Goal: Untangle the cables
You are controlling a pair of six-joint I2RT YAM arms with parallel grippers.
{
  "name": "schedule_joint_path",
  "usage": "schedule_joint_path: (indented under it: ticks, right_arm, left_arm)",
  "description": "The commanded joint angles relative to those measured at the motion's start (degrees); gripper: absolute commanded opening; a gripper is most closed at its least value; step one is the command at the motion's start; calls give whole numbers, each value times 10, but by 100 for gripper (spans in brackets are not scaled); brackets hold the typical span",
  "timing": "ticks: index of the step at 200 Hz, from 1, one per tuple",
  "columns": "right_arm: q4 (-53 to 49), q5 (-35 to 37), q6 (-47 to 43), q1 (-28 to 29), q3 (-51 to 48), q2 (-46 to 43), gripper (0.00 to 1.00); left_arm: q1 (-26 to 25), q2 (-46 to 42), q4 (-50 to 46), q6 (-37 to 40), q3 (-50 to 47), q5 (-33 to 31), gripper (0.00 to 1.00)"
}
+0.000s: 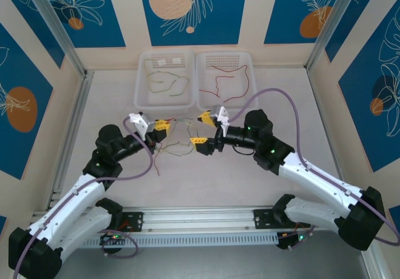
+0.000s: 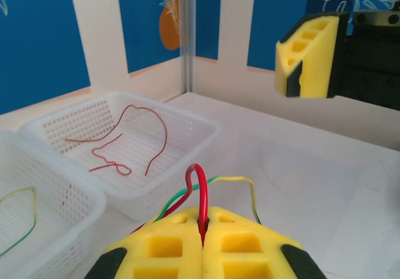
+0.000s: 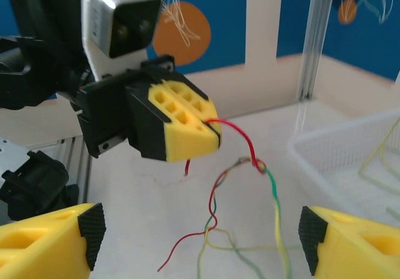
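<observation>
Item: cables (image 1: 178, 138), a knot of thin red and yellow-green strands, lying just beside the left gripper (image 1: 161, 126) on the side toward the other arm; loose ends trail from the left gripper toward the arm bases.

Held strand: red cable (image 2: 199, 185), arching up out of the left gripper (image 2: 203, 241), whose yellow fingers are clenched flat together on it. In the right wrist view it runs from the left gripper (image 3: 187, 126) to a twist with a green-yellow strand (image 3: 275, 197), the rest dropping away below; these lower strands seem to rest on the table (image 1: 106, 104), though the contact is hard to make out.

Right gripper (image 1: 201, 131): on the far side of the knot from the left gripper, jaws spread wide, nothing between them; the strands pass under the gap (image 3: 201, 232) without touching either finger.

Left basket (image 1: 140, 72): white, beyond the left gripper toward the back wall, holding yellow-green strands (image 1: 165, 82).

Right basket (image 1: 252, 63): white, touching the left basket, farther from the left gripper, holding red strands (image 1: 228, 82)
</observation>
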Motion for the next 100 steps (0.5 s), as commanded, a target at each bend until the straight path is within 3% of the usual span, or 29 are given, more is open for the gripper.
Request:
schedule_joint_path:
  ticks: [1, 20, 52, 65, 69, 100]
  right_arm:
    - [-41, 10, -64, 1, 32, 31, 85]
    - [-94, -12, -72, 1, 77, 70, 85]
    - [-62, 0, -51, 0, 83, 107, 86]
    - [-73, 2, -50, 1, 95, 126, 79]
    - [-80, 4, -49, 0, 100, 132, 75]
    - [-100, 28, -42, -10, 109, 142, 13]
  left_arm:
    - [-14, -2, -12, 20, 35, 46, 0]
    - [-22, 2, -21, 23, 48, 56, 0]
    - [-33, 2, -19, 27, 52, 51, 0]
    - [-36, 3, -15, 27, 51, 45, 0]
    - [-37, 4, -14, 27, 51, 43, 0]
    - [-39, -9, 2, 27, 36, 1, 0]
